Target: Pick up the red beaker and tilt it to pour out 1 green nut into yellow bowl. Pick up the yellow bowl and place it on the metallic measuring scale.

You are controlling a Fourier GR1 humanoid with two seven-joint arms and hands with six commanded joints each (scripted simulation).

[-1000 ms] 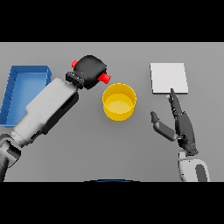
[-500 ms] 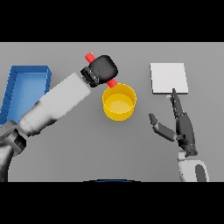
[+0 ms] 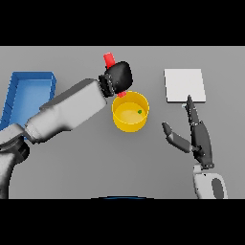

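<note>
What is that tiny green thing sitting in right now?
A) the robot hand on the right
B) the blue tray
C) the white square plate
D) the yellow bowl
D: the green nut lies inside the yellow bowl, just below the red beaker that the left robot hand holds tilted over the bowl's rim.

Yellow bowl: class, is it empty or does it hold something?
Not empty. A small green nut lies inside the yellow bowl, towards its right wall, under the tilted red beaker in the left hand.
</note>
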